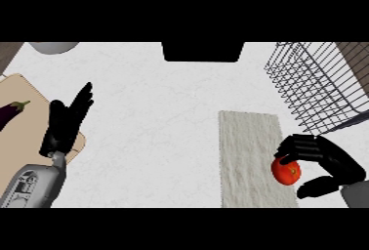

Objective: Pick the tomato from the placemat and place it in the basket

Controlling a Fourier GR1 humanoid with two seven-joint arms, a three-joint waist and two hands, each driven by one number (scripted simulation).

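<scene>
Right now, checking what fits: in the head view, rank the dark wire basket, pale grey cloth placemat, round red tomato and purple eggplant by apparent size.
1. Dark wire basket, though cropped.
2. Pale grey cloth placemat.
3. Round red tomato and purple eggplant: alike; the right hand covers one, the edge crops the other, so unranked.

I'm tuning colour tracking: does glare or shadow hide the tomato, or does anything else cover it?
Head view: flat, even light, no glare on the counter and no distinct shadows; the tomato reads clear red at the pale placemat's right edge, but the right hand curls round it, dark fingers covering part.
</scene>
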